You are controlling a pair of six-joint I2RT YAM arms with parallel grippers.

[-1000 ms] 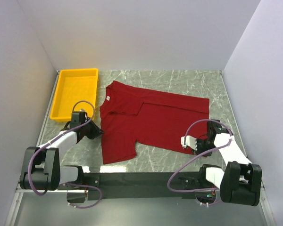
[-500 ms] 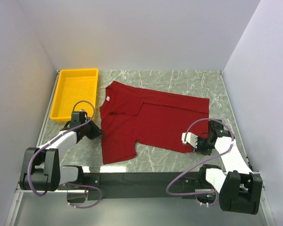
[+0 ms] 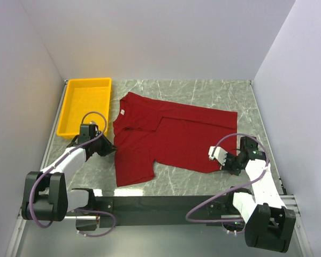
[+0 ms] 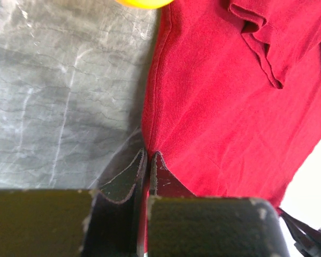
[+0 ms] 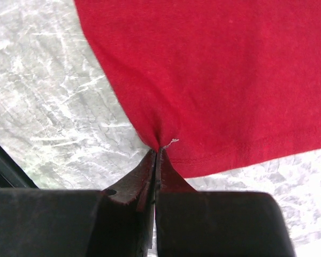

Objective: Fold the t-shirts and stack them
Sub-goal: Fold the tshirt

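The plain dark red short-sleeved t-shirt (image 3: 171,134) is lying with its far side folded over lengthwise in the middle of the grey marble-look tabletop (image 3: 203,91), turned sideways: collar end on the left, hem on the right, one sleeve sticking out toward the near edge. It's mostly flat, with a loose fold of cloth around the collar.

Both pincers have a bit of it. The left gripper (image 4: 148,155) is down at the shirt's left edge, just below the collar, fingers pressed together with the cloth edge pinched between them. The right gripper (image 5: 156,152) is at the near right corner of the hem, also clamped tight, and the fabric puckers into a little point right at the fingertips, with a stray thread poking out there.

Only label I can spot is the small white neck label (image 3: 122,111) at the collar. It's too small to read anything off it.

For room: the yellow plastic tray (image 3: 69,107) sits in the far left corner, just beside the collar end but not touching the shirt. Bare marble shows along the far side, to the right of the hem, and in front of the shirt body beside the near sleeve. White walls (image 3: 150,43) box the table in on three sides.
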